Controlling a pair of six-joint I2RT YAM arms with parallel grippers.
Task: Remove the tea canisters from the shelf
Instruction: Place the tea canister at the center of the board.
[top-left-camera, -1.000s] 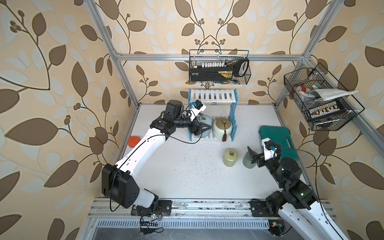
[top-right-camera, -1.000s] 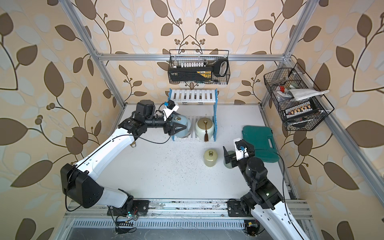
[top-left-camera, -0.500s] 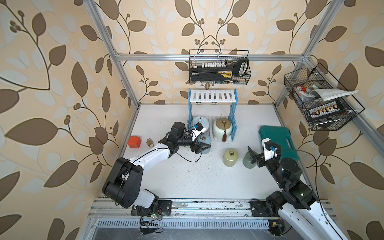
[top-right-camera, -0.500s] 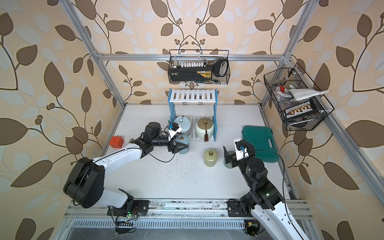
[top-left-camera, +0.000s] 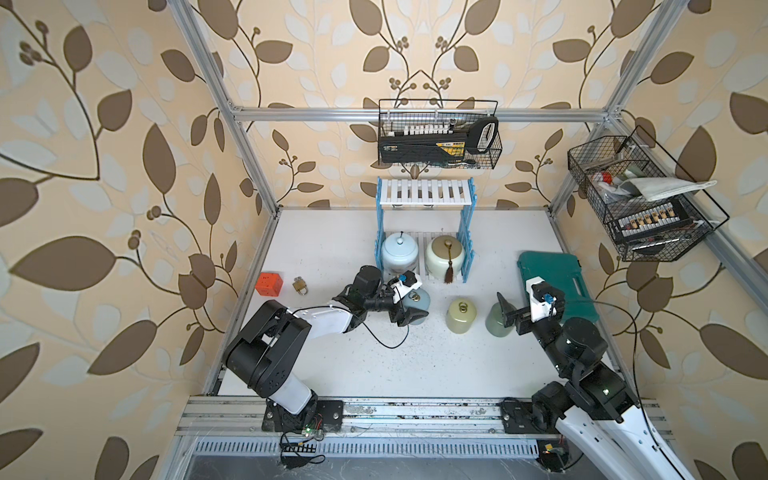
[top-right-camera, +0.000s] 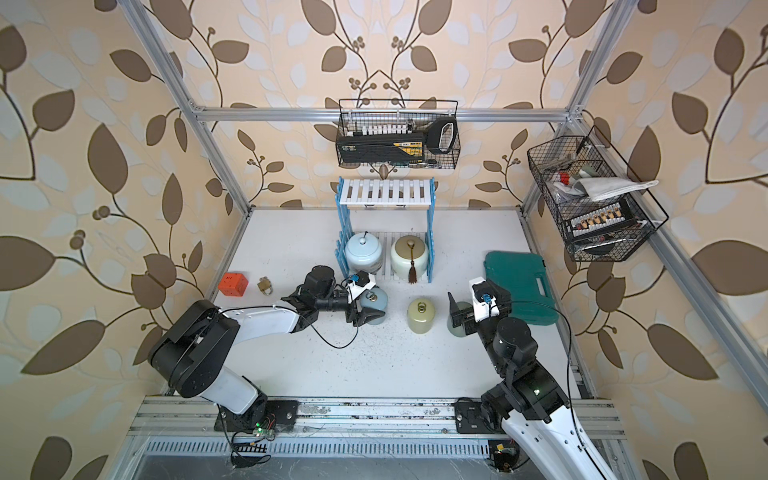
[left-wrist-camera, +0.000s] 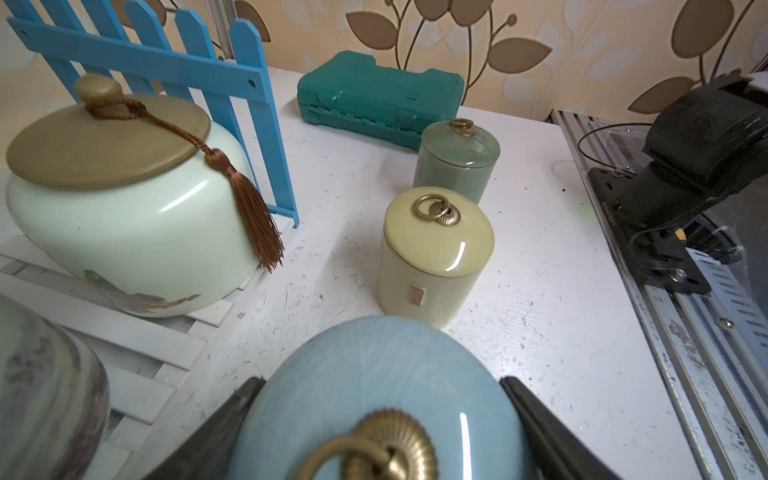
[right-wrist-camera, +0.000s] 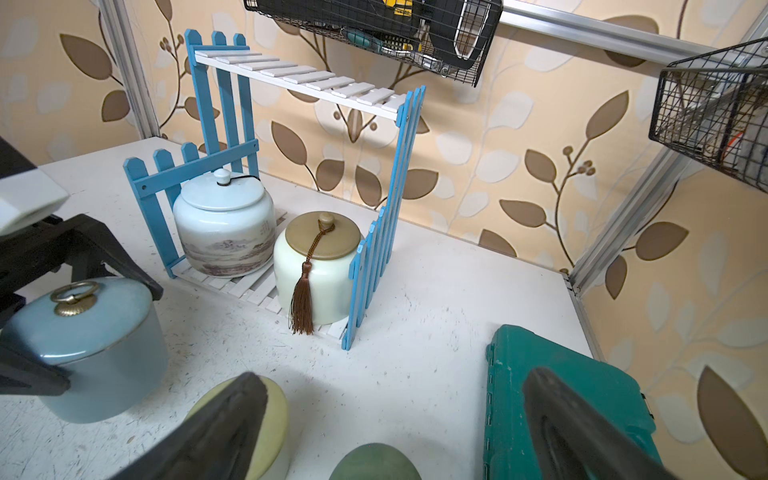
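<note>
The blue-and-white shelf (top-left-camera: 424, 195) (right-wrist-camera: 299, 77) holds a pale blue canister (top-left-camera: 400, 252) (right-wrist-camera: 224, 224) and a cream canister with a brown tassel (top-left-camera: 444, 255) (left-wrist-camera: 124, 224) on its lower board. In front of it on the table, my left gripper (top-left-camera: 409, 309) (left-wrist-camera: 379, 380) is shut on the blue-grey canister (top-left-camera: 417, 303) (left-wrist-camera: 374, 361), one finger on each side. The yellow-green canister (top-left-camera: 461, 316) (left-wrist-camera: 436, 253) stands beside it. My right gripper (top-left-camera: 509, 320) (right-wrist-camera: 395, 376) hangs open over the sage green canister (top-left-camera: 496, 320) (right-wrist-camera: 374, 461).
A teal tool case (top-left-camera: 555, 282) lies right of the sage canister, close to my right arm. An orange cube (top-left-camera: 269, 284) and a padlock (top-left-camera: 300, 286) sit near the left wall. Wire baskets (top-left-camera: 438, 137) (top-left-camera: 640, 195) hang on the back and right walls.
My left arm has drawn back from the shelf with the blue-grey canister, bringing it down to the table in front of the rack. The right arm has stayed still.
</note>
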